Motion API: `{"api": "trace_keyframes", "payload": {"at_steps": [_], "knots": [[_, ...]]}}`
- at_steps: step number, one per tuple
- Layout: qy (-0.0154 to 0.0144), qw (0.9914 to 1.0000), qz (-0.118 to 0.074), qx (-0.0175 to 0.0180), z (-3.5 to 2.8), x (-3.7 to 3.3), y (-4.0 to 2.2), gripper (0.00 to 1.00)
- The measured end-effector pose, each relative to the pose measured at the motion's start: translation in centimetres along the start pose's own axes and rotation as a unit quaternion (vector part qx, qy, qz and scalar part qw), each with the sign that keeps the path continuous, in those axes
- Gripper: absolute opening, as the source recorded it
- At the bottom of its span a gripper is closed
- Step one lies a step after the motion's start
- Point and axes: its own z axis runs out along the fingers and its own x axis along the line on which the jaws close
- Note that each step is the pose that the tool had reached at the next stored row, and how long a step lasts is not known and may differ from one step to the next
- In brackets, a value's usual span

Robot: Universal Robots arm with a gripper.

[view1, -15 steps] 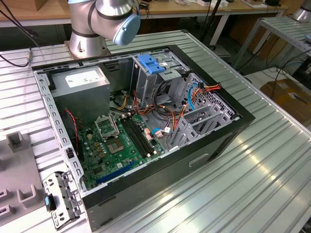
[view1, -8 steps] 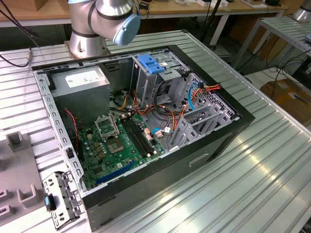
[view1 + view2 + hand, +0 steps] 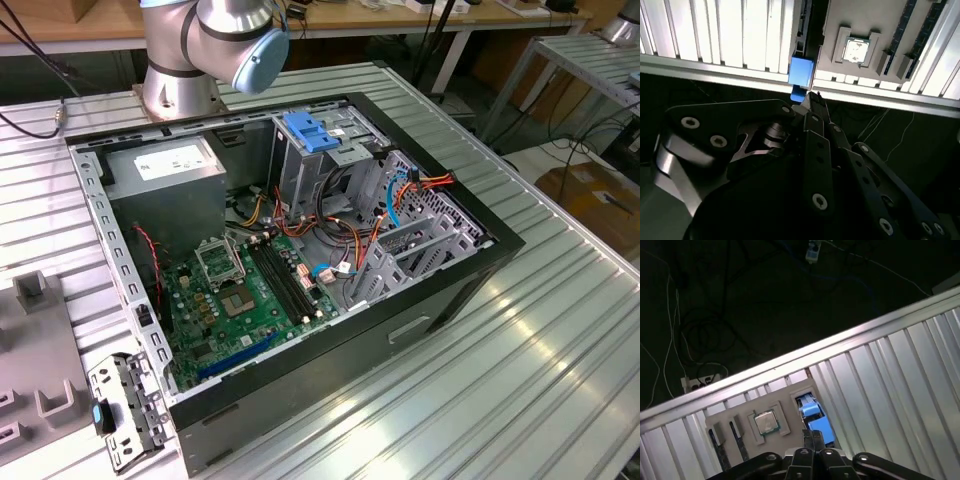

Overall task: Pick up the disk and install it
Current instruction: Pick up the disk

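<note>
Blue plastic rails mark the disk (image 3: 801, 70), which sits in a cut-out of the grey fixture plate (image 3: 865, 15) close to the tabletop's edge, beyond which both wrist views show only dark floor and cables. In the exterior view the disk (image 3: 125, 410) is out of sight; a perforated metal bracket lies toward that view's left, just off the near corner of the open computer case (image 3: 500, 240). The plate also carries a processor (image 3: 858, 50) in its own recess and memory sticks (image 3: 900, 35) in slots. Its purpose is probably to hold each part in a known pose, so that the arm can find it without searching.

The gripper (image 3: 812, 97) hangs over the disk with its fingers pressed together and nothing between them. Its tips line up beside the blue rail in both wrist views, but no contact can be made out. It appears to be sighting the part, not grasping it, so the pick-up looks not yet done.

The case rests on its side on the ribbed tabletop (image 3: 540, 380) with its panel off, likely so that the tall metal drive cage (image 3: 300, 175) under its blue latch (image 3: 312, 135) can be reached from above. The arm (image 3: 230, 40) rises from its base at the tabletop's far edge, behind the case
</note>
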Motion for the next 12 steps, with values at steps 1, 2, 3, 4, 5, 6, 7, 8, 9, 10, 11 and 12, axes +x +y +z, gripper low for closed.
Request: {"api": "trace_keyframes", "payload": {"at_steps": [1, 2, 3, 4, 5, 6, 7, 8, 9, 10, 11, 12], "knots": [[0.0004, 0.99995, -0.010, -0.0001, 0.00, 0.00, 0.00, 0.11], [0.0009, 0.99977, -0.021, -0.0001, 0.00, 0.00, 0.00, 0.11], [0.0013, 0.99952, -0.031, -0.0002, 0.00, 0.00, 0.00, 0.11], [0.0018, 0.99910, -0.042, -0.0003, 0.00, 0.00, 0.00, 0.11], [0.0022, 0.99866, -0.052, -0.0003, 0.01, 0.00, 0.00, 0.11], [0.0028, 0.99777, -0.067, -0.0004, 0.01, 0.00, 0.00, 0.11], [0.0034, 0.99690, -0.079, -0.0005, 0.01, 0.00, 0.00, 0.11], [0.0038, 0.99613, -0.088, -0.0005, 0.01, 0.00, 0.00, 0.11], [0.0042, 0.99522, -0.098, -0.0006, 0.02, 0.00, 0.00, 0.11], [0.0044, 0.99476, -0.102, -0.0006, 0.01, 0.00, 0.00, 0.11], [0.0044, 0.99458, -0.104, -0.0006, 0.01, 0.00, 0.00, 0.11], [0.0045, 0.99458, -0.104, -0.0006, 0.02, 0.00, 0.00, 0.11]]}}
